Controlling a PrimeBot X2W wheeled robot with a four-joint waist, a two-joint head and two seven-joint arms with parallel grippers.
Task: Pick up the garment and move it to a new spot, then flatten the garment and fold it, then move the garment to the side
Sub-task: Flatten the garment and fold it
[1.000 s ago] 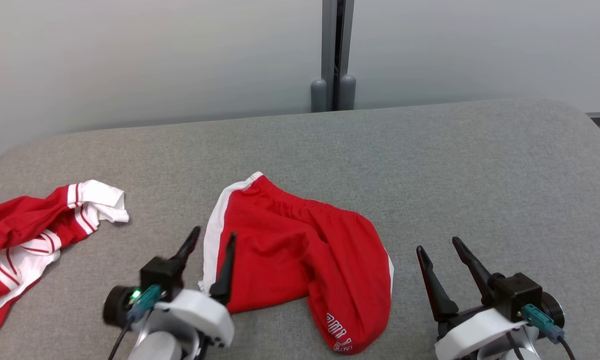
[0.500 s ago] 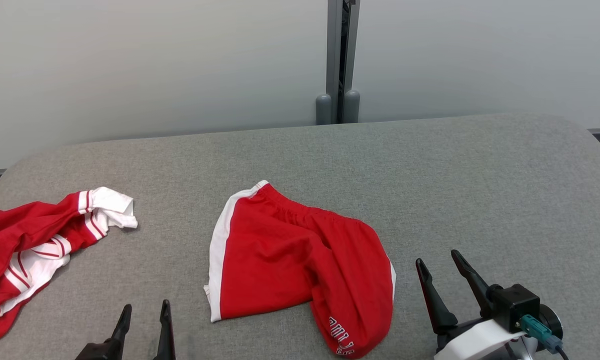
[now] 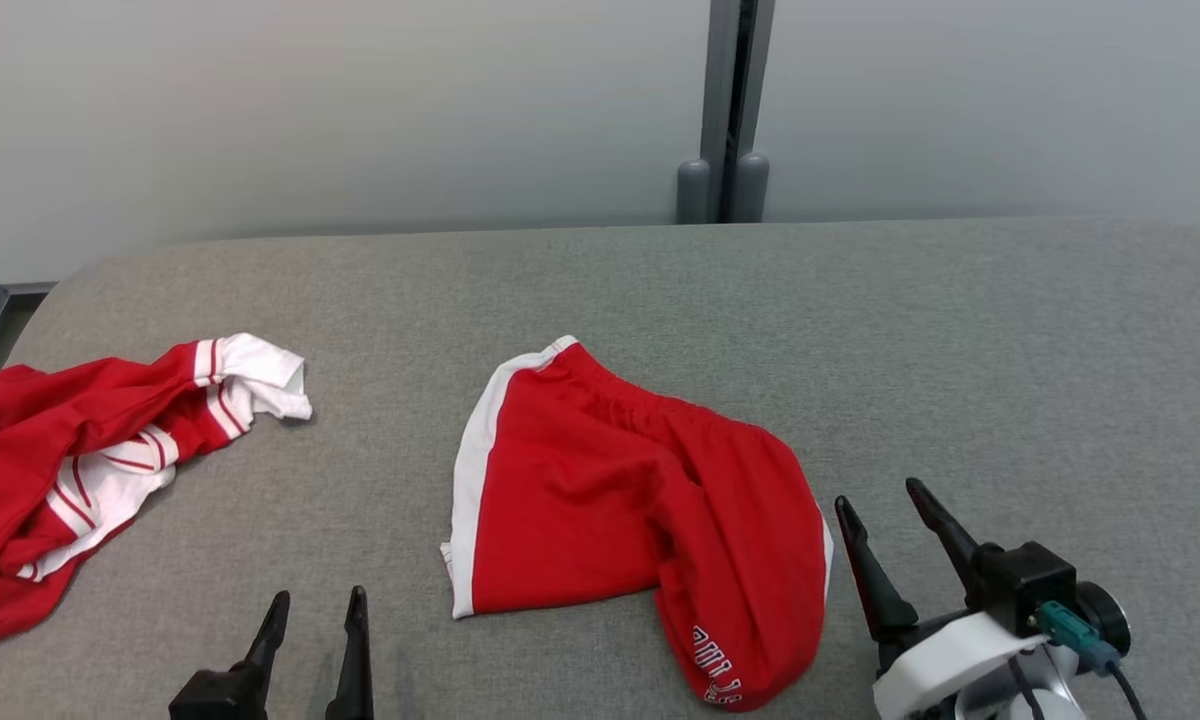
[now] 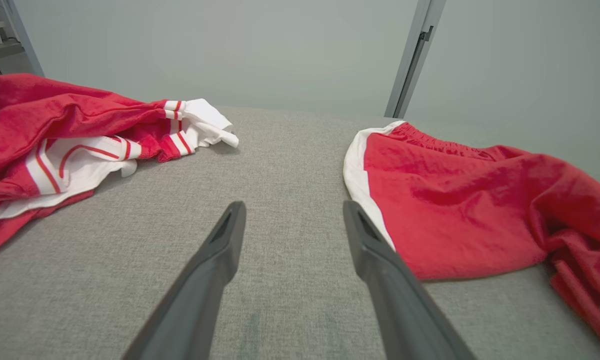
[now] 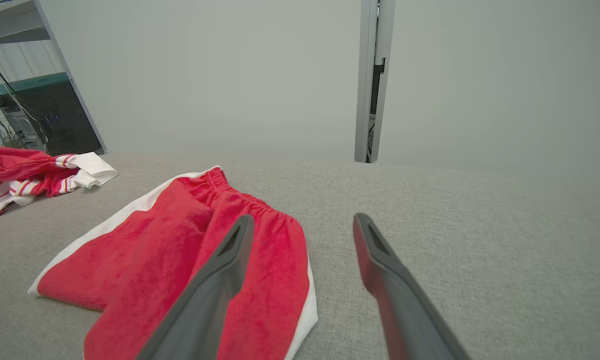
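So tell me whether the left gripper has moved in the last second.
Yes. The left gripper has drawn back and leftward from the shorts: its fingers crossed their white stripe before and now stand clear of it.

Right pincer [image 3: 875, 492]: 2 dark fingers [image 3: 865, 570], white shell [image 3: 945, 655], teal plug [image 3: 1060, 623]

Grey table [image 3: 660, 290]: red shorts [image 3: 580, 500], crumpled jersey [image 3: 60, 460]

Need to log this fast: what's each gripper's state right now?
Left gripper: open, holding nothing.
Right gripper: open, holding nothing.
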